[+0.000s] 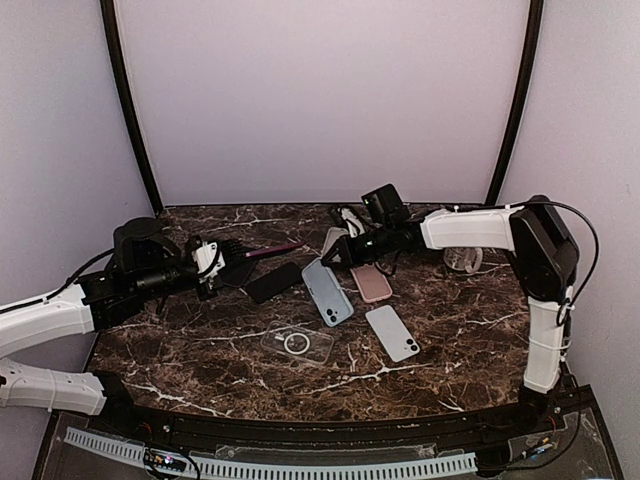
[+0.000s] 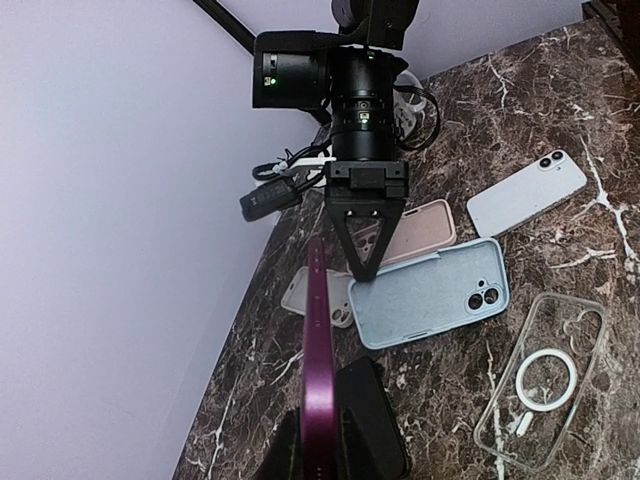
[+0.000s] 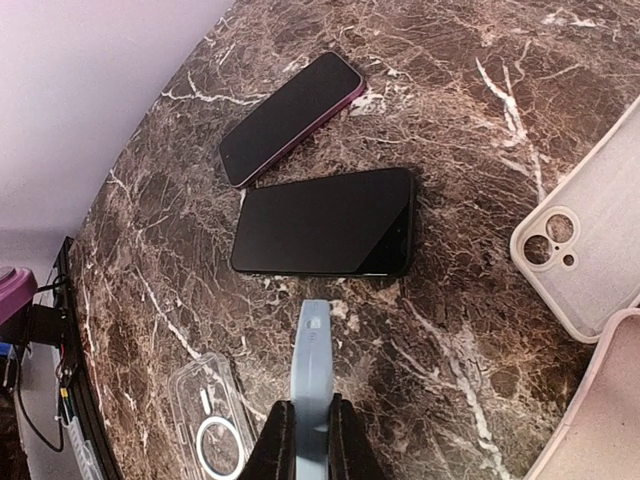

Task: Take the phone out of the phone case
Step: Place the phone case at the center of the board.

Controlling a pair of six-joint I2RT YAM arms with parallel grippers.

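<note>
My left gripper (image 1: 222, 258) is shut on a purple phone (image 1: 272, 249) and holds it edge-on above the table; the left wrist view shows the phone (image 2: 318, 330) clamped between the jaws of the gripper (image 2: 319, 412). My right gripper (image 1: 335, 255) is shut on the end of a light blue phone case (image 1: 328, 292), which is held up off the table. The right wrist view shows the gripper (image 3: 311, 403) on the case's edge (image 3: 314, 350). The case's camera cutout shows in the left wrist view (image 2: 430, 295). I cannot tell if a phone is inside.
A black phone (image 1: 272, 282) lies under the purple one. A pink case (image 1: 371, 282), a white phone (image 1: 392, 332), a clear case with a ring (image 1: 297, 344) and a pale case (image 1: 333, 240) lie around. Cables (image 1: 350, 215) sit at the back.
</note>
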